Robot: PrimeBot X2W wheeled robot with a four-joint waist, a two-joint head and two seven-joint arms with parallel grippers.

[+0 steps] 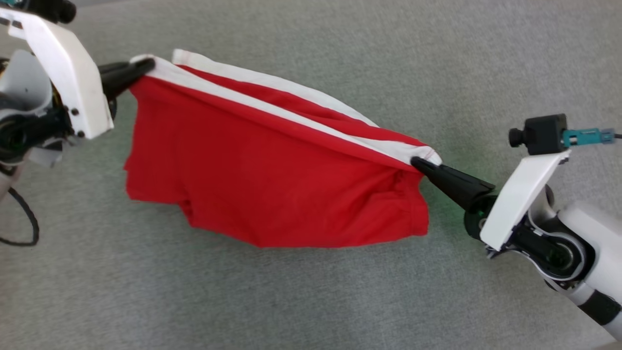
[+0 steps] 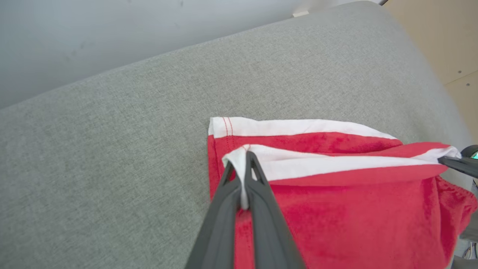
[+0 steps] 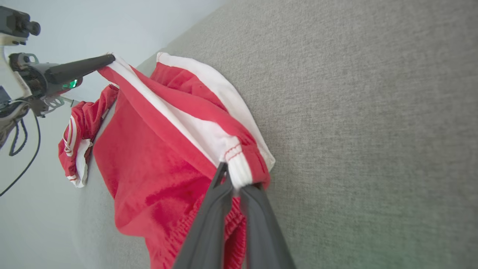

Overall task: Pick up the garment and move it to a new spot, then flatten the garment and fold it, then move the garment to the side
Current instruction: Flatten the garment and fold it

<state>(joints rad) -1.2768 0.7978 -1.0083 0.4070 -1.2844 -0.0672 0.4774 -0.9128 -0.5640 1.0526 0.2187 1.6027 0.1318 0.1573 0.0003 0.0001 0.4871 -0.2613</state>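
Head view: garment (image 1: pixel 272 184) stretches lengthwise between left tool (image 1: pixel 146 64) and right tool (image 1: pixel 419 163), both clamped on its white-banded top edge.

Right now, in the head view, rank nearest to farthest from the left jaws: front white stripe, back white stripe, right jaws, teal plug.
1. The front white stripe: left end pinched in the left jaws.
2. The back white stripe: its end just beyond them.
3. The right jaws: at the front white stripe's right end.
4. The teal plug: far right, on the camera.
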